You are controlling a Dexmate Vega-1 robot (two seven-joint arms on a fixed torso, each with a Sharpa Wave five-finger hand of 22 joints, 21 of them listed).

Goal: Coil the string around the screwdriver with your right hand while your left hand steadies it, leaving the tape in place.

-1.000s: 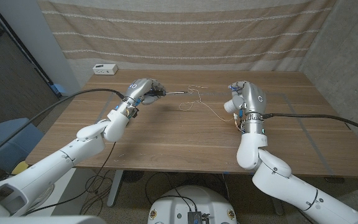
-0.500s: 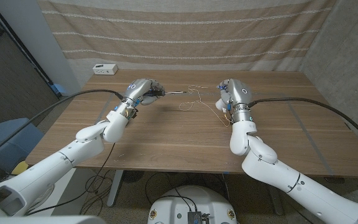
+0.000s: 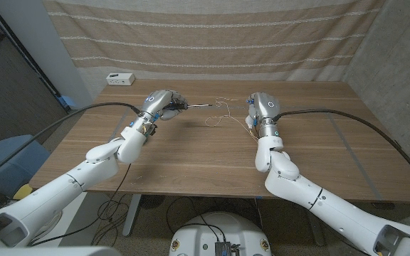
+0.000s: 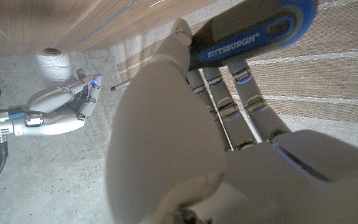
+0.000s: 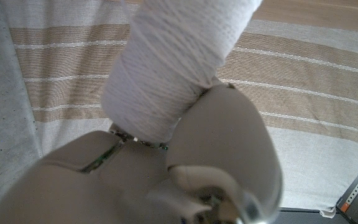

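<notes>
Holding steady on the left while your right hand moves, from what you can see: your left hand point(image 3: 161, 104) grips the screwdriver point(image 3: 191, 107) by its handle, fingers wrapped around it, with the thin metal shaft sticking out toward table centre, roughly level above the wooden table point(image 3: 191, 153). In the left wrist view the dark handle with blue trim point(image 4: 253, 34) sits across your fingers point(image 4: 225, 99), thumb pressed against it. Your right hand point(image 3: 260, 112) is just across the gap, holding a spool of white string point(image 5: 179, 59); the right wrist view shows the spool clamped between thumb and palm. From the left wrist view you also see that right hand point(image 4: 61, 112) with the spool point(image 4: 53, 63) on it. Loose string point(image 3: 223, 114) runs in thin loops between the screwdriver tip and your right hand, partly lying on the table; can't tell whether any turns are on the shaft. Farther back, a small white box point(image 3: 120, 79) sits at the table's far left edge, striped curtain point(image 3: 212, 35) behind.
</notes>
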